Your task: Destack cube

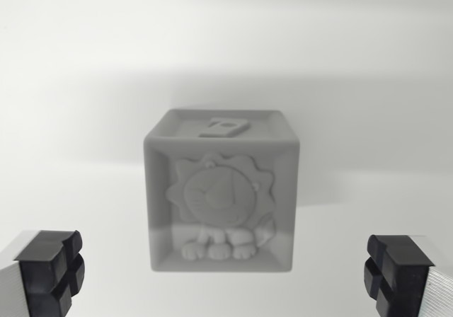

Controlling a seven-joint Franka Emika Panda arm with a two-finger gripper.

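**A:** Start at the near edge. What does the wrist view show first?

**B:** The gripper [226,274]. Its two black fingertips [49,267] sit in the bottom corners, one at the wrist view's left and one at the wrist view's right, each a ribbed black pad on a pale metal finger. They stand far apart, so the claw is spread wide and nothing is held between them.

**A:** And the cube?

**B:** The cube [221,189] is a grey block in the middle of the frame, just beyond the fingertips and centred on the gap between them. It touches neither pad; there is clear space on both sides.

**A:** Any writing or marks on it?

**B:** No brand or printed label that I can read. The face turned toward the camera has a raised relief of a lion [218,207] with a round mane, paws along the lower edge and a tail at the wrist view's right, set inside a raised border. The top face carries a single embossed character [228,127]; it is foreshortened and soft, possibly a letter P or D, but I cannot tell which.

**A:** Which way does it sit?

**B:** Upright and square to the camera, lion face forward, top face tilted away. Being a cube, it shows no long axis.

**A:** What lies behind it?

**B:** A plain white surface [368,62], with the cube's soft shadow spread across it. Whether another block sits beneath it is not visible.
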